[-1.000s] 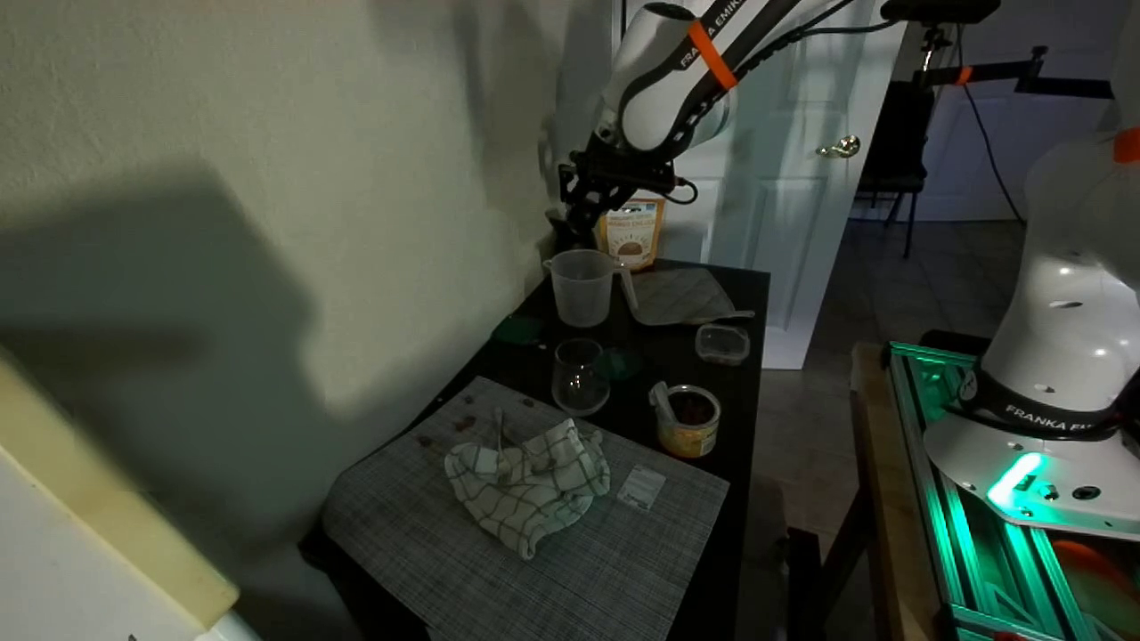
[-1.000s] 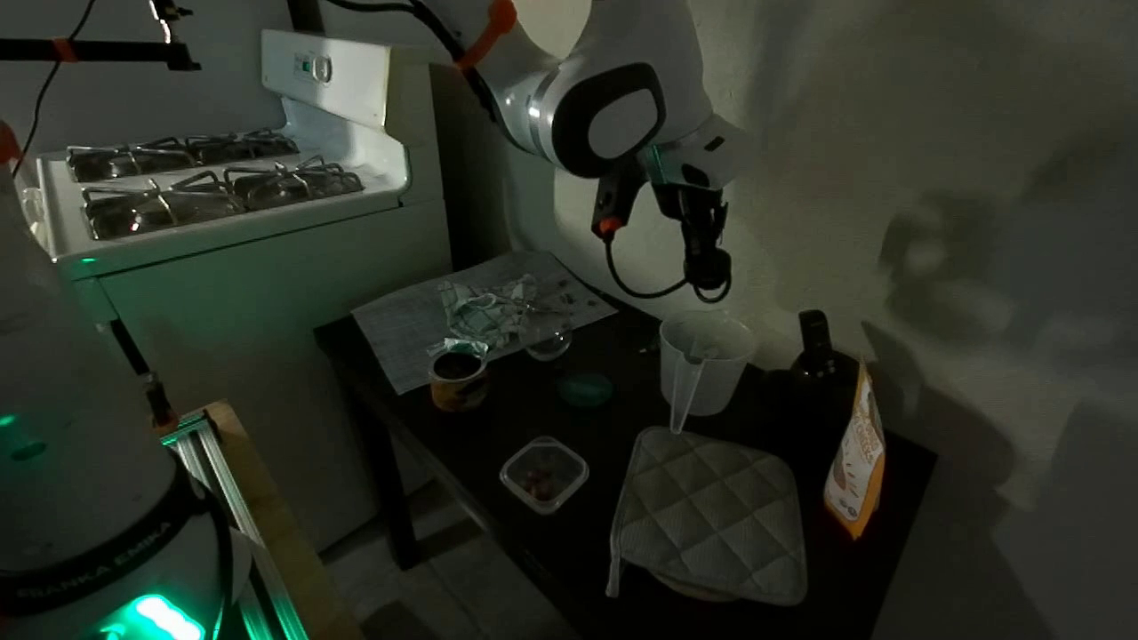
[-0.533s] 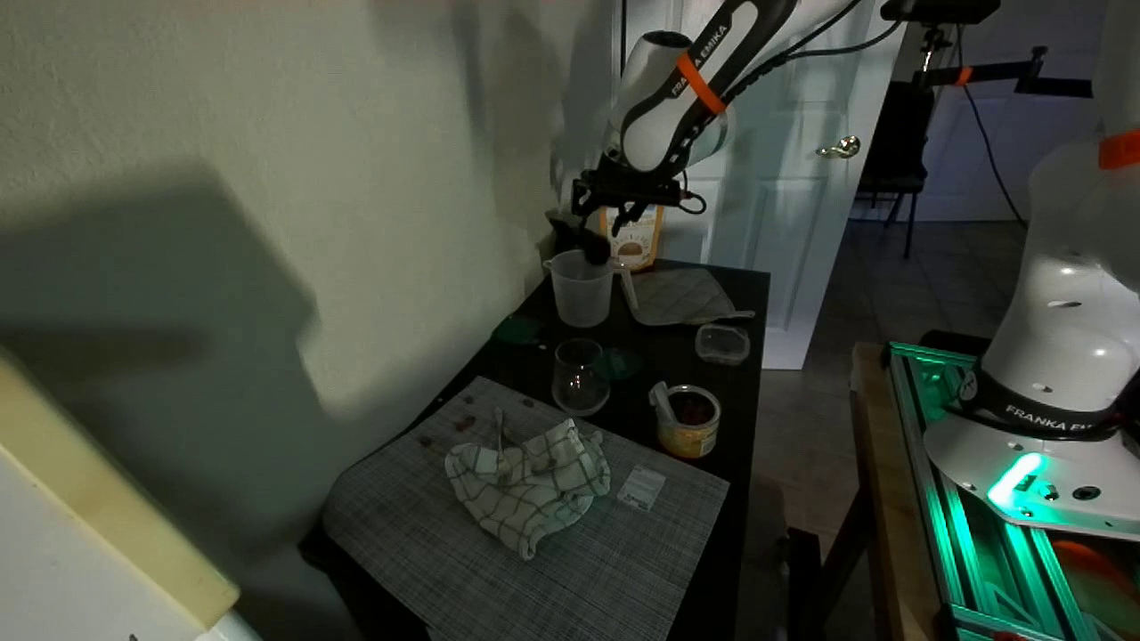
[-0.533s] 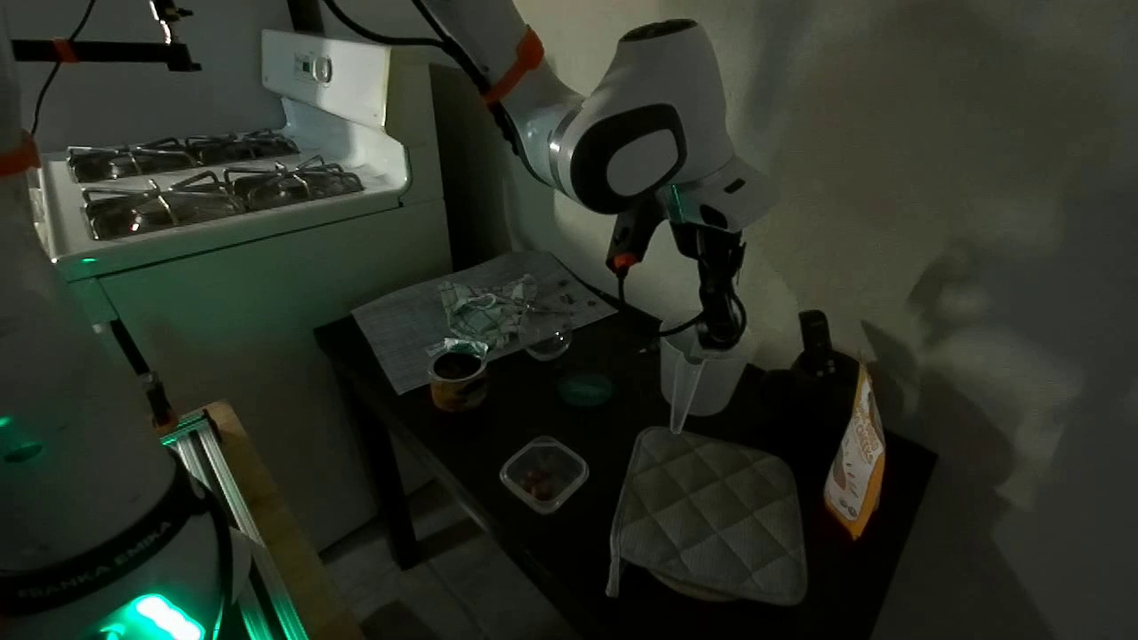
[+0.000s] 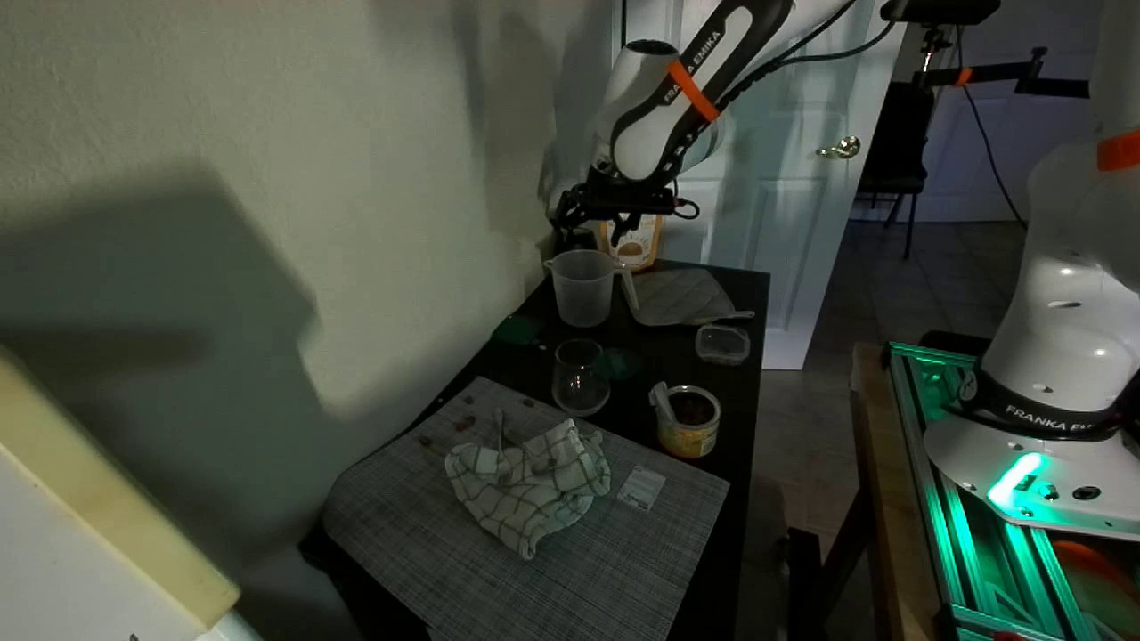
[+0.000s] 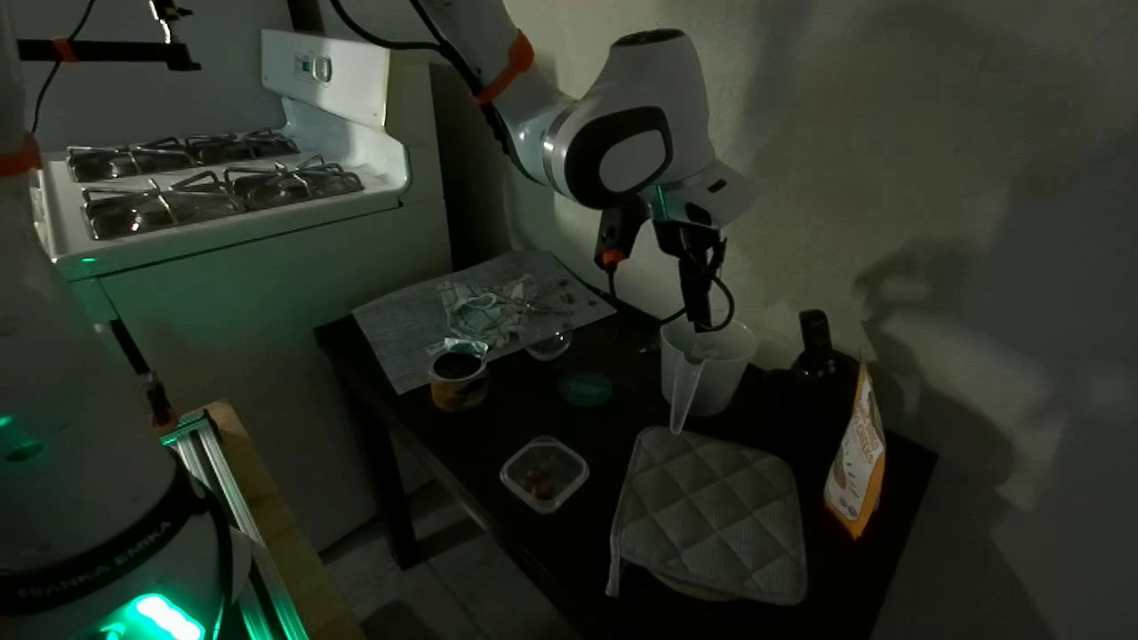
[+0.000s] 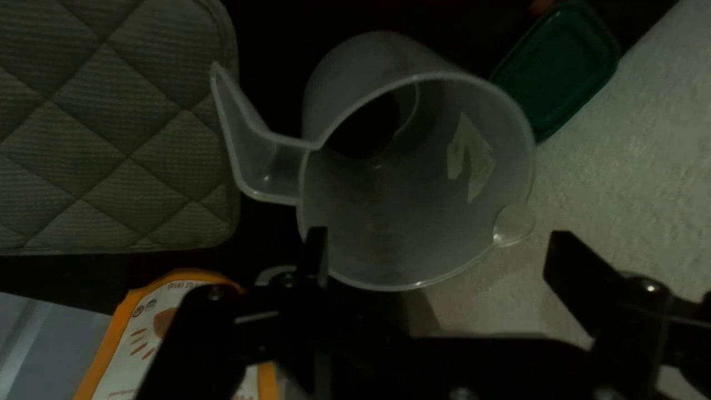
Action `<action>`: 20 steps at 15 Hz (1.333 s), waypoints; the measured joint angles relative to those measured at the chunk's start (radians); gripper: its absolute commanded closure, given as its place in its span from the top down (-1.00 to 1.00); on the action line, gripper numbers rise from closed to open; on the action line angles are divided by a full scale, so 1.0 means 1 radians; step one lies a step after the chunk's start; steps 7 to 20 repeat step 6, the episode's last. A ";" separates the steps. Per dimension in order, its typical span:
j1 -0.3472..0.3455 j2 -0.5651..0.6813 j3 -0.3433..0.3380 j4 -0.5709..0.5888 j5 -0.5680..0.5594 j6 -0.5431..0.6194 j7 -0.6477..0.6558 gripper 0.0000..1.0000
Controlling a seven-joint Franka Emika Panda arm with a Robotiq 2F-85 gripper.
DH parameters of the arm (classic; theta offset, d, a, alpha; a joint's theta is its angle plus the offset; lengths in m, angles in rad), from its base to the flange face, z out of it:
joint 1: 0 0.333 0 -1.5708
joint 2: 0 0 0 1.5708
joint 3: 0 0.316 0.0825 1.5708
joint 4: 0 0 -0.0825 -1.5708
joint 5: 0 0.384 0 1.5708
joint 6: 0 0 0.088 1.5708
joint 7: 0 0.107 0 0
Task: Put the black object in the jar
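Observation:
The jar is a translucent plastic jug with a long handle (image 7: 408, 222), standing on the dark table in both exterior views. Above and close to its mouth is my gripper (image 7: 437, 236), its fingers wide apart with nothing between them. In an exterior view the black gripper (image 6: 701, 325) points down just over the jug's rim (image 6: 680, 331). A dark round patch (image 7: 364, 126) shows at the bottom inside the jug. Whether it is the black object or dark table through the base, I cannot tell; nowhere else does the black object show clearly.
Around the jug are a grey quilted pot holder (image 7: 100, 150), a green lid (image 7: 555, 72), an orange-edged pouch (image 6: 858, 462), a dark object with an upright neck (image 6: 815, 342), a clear glass (image 5: 581, 383), an opened can (image 5: 688, 436) and a small clear box (image 6: 544, 476). The wall (image 7: 627, 166) is close.
My arm came down over the jug with a dark round thing at the fingertips. The gripper has opened and moved slightly. The dark thing is gone from the fingers.

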 measured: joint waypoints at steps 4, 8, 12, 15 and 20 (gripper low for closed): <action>-0.002 -0.056 0.099 -0.027 -0.050 -0.090 -0.055 1.00; -0.002 -0.076 0.139 -0.035 -0.060 -0.121 -0.062 1.00; -0.002 -0.076 0.139 -0.035 -0.060 -0.121 -0.062 1.00; -0.002 -0.076 0.139 -0.035 -0.060 -0.121 -0.062 1.00; -0.002 -0.076 0.139 -0.035 -0.060 -0.121 -0.062 1.00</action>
